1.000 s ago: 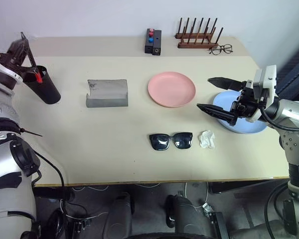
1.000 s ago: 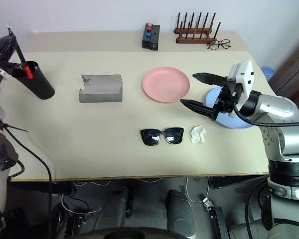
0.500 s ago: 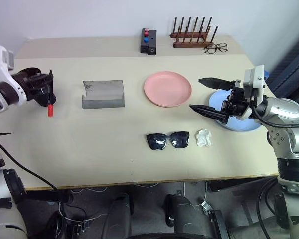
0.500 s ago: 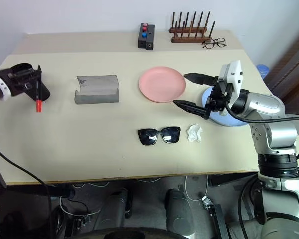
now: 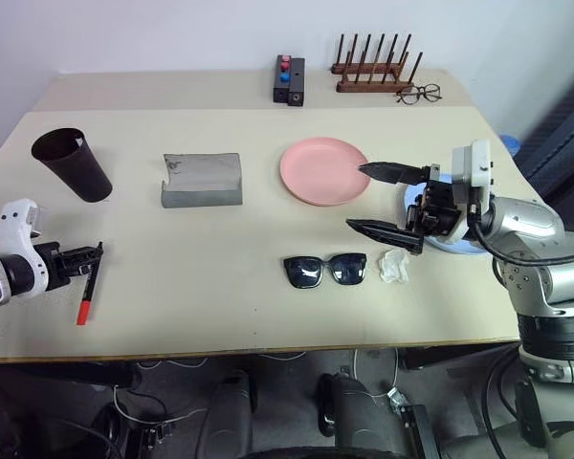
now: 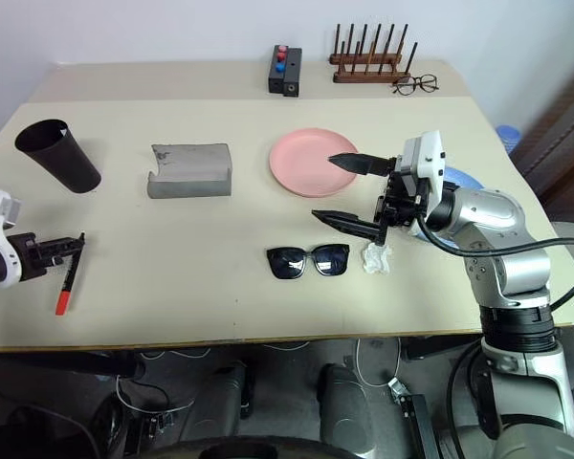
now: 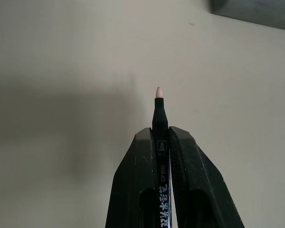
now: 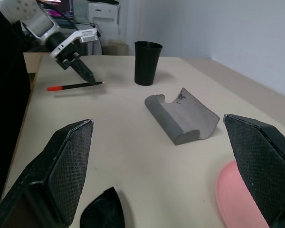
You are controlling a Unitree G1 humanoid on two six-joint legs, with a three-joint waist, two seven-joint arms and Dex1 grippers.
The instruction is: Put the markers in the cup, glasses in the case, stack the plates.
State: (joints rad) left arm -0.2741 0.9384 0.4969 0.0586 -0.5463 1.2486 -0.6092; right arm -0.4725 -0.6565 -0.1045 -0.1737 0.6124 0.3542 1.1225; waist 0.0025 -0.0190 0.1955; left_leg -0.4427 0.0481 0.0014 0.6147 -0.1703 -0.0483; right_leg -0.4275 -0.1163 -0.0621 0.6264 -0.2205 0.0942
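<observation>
Your left tool (image 5: 91,256) is clamping the marker (image 5: 86,292) low over the surface (image 5: 220,277), with the cup (image 5: 72,164) standing beyond it.

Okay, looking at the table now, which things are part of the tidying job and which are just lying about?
Job: marker in the shut left gripper, cup, sunglasses, grey case, pink plate, blue plate behind the open right gripper.

Lying about: crumpled tissue, clear spectacles, wooden rack, black button box.
</observation>
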